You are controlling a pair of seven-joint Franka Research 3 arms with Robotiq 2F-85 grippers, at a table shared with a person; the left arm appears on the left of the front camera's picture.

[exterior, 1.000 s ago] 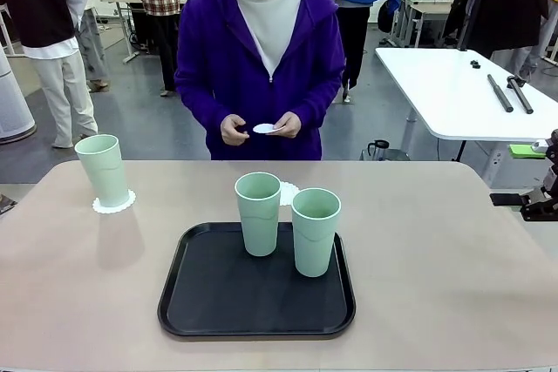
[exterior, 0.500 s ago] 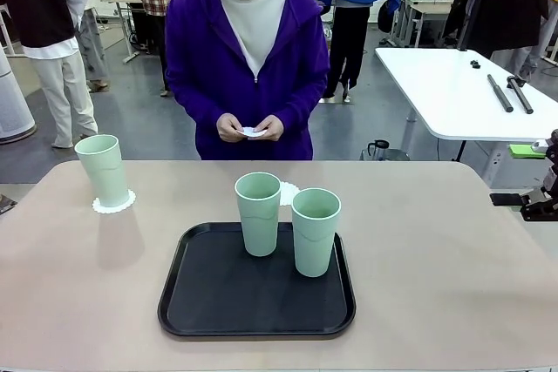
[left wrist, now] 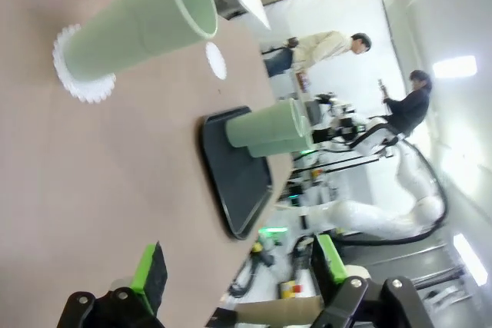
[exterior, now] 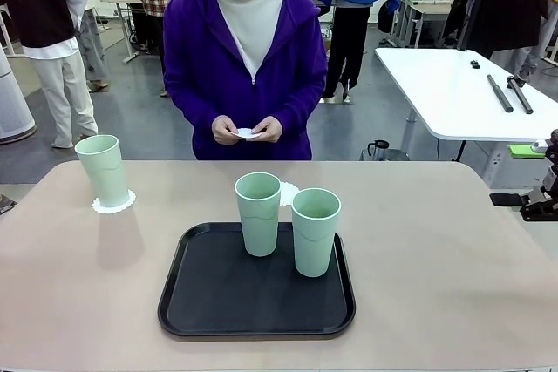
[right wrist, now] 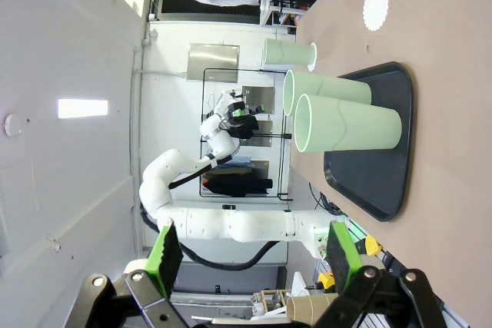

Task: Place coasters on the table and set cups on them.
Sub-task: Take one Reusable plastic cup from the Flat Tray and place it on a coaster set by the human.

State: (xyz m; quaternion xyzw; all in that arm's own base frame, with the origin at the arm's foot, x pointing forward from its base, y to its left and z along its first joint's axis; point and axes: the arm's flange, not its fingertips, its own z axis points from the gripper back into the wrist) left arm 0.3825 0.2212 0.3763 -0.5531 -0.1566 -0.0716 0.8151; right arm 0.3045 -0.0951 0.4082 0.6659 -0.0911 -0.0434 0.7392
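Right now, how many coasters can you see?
3 coasters: one under the left cup, one on the table behind the tray, partly hidden by a cup, one in the person's hands.

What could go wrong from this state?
The two pale mint-green plastic tumblers on the black rounded-square tray stand close together; gripping one may tip the other.
The bare white lacy paper doily lies just behind them; a cup set down may push it.
The third doily is in the person's hands; its spot isn't set.

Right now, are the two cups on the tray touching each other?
Apart. The front view shows a gap between the left cup and the right cup, from rims to bases.
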